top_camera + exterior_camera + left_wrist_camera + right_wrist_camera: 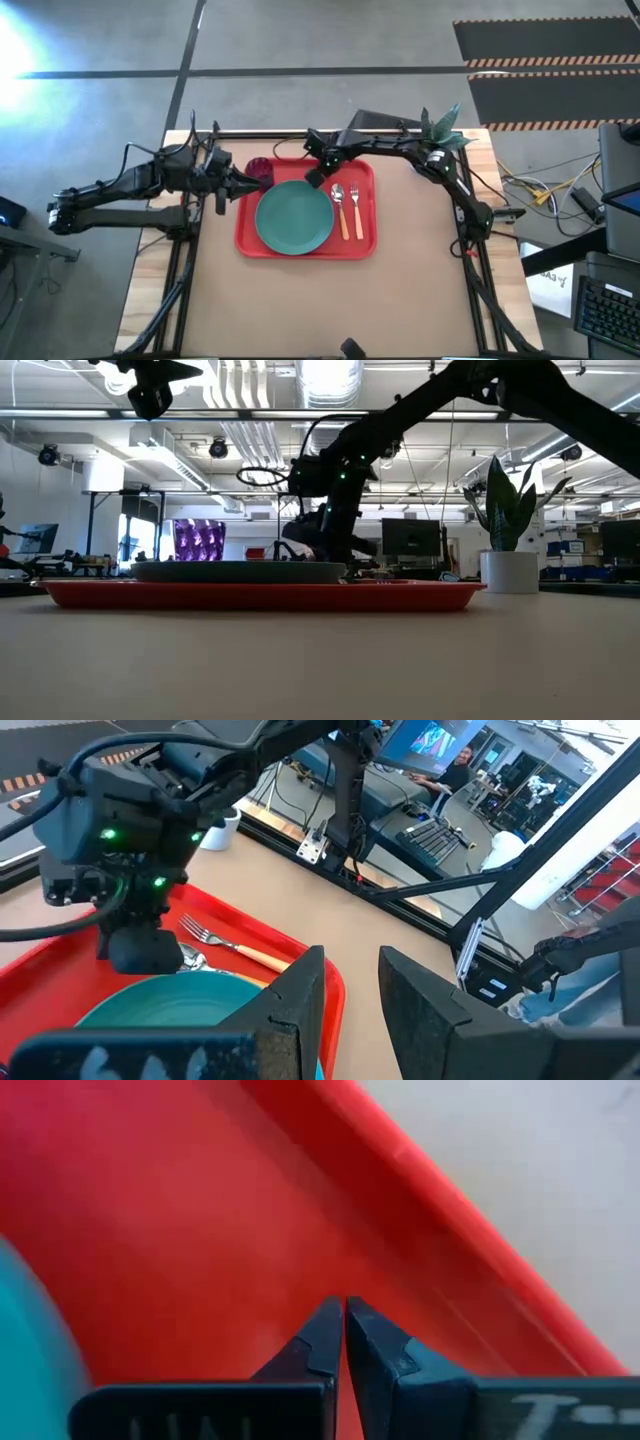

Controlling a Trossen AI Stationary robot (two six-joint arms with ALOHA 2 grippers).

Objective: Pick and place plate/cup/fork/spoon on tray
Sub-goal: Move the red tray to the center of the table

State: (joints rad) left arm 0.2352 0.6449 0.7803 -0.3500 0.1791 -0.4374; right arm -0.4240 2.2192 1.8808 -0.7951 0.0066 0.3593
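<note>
Four task items sit on the tray (243, 232): plate (293, 216) left of centre, spoon (340, 208) and fork (355, 207) side by side just right of it, cup (261, 169) in the far-left corner close to the rim. The plate nearly fills the tray's depth — little bare red around it. Right gripper (315, 178) is low over the tray at the plate's far-right edge, fingers pressed together on nothing, tips (327, 1328) just above bare red near the far rim. Left gripper (240, 182) hovers at the tray's left edge beside the cup, fingers (300, 990) spread, empty. Bare table runs right and front of the tray — potted plant (441, 128) at the far-right corner.
</note>
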